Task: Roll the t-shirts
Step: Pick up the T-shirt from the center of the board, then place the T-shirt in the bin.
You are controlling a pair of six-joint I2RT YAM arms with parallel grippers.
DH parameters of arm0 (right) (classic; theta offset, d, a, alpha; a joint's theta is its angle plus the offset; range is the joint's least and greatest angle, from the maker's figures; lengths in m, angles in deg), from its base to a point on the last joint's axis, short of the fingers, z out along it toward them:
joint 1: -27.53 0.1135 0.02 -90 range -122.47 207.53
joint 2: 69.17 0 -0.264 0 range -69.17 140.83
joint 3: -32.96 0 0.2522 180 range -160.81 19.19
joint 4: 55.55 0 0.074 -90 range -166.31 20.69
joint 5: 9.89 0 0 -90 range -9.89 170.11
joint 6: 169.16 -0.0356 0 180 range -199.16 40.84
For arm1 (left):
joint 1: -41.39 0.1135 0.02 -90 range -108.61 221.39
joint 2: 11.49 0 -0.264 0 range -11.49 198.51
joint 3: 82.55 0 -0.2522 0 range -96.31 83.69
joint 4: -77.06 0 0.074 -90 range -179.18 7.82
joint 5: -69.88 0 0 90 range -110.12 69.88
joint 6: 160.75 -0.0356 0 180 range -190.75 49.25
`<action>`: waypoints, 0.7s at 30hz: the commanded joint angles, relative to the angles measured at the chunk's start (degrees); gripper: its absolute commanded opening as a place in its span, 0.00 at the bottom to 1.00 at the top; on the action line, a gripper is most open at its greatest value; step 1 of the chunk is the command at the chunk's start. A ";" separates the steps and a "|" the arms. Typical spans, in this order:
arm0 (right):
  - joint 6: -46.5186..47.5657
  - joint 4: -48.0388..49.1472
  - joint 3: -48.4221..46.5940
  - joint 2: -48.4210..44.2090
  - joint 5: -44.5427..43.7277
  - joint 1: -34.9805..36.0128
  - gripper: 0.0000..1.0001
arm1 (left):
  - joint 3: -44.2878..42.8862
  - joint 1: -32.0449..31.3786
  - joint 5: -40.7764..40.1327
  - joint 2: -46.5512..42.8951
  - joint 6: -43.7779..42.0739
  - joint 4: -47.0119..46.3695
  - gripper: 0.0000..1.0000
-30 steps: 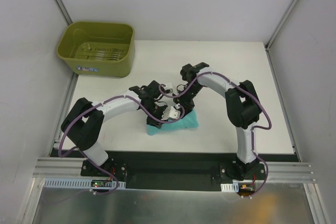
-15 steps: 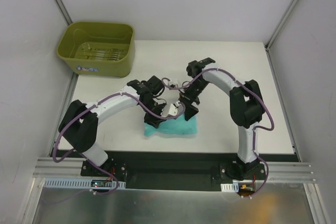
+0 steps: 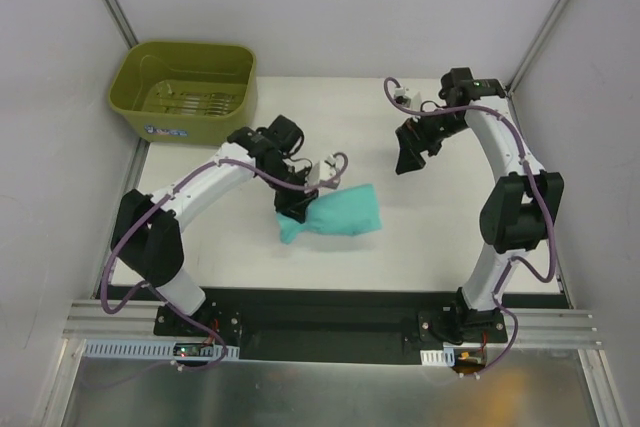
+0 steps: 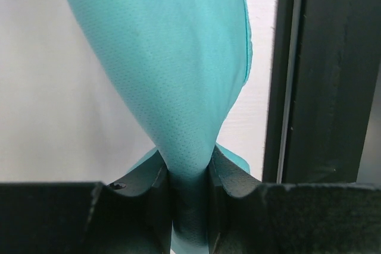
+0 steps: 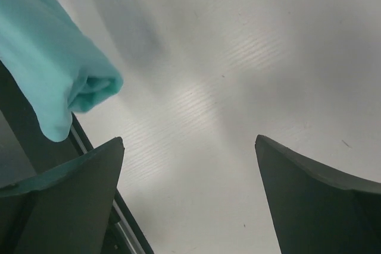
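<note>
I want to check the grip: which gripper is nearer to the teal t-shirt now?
Left. The left gripper is shut on the left end of the t-shirt; the right gripper is open, apart from it, farther back and to its right.

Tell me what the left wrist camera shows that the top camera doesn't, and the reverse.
Left wrist only: close up, the left pincer clamps a twisted end of the teal t-shirt. Top only: the olive tub at the far left corner, and the right pincer, open, well apart from the teal t-shirt. Both: the teal t-shirt, held by the left pincer, and the white table.
</note>
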 commanded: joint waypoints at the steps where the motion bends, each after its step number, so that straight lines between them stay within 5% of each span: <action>1: -7.51 4.13 4.31 -5.11 -6.84 -1.00 0.96 | -11.00 5.99 2.55 1.55 8.79 0.13 0.00; 15: -16.83 4.40 1.34 0.41 -4.39 -2.05 0.96 | -50.19 22.43 -14.49 16.12 25.07 -0.22 0.00; 21: -18.59 5.19 1.51 2.88 -3.16 -2.14 0.96 | -57.06 28.40 -18.28 20.70 25.59 -2.42 0.00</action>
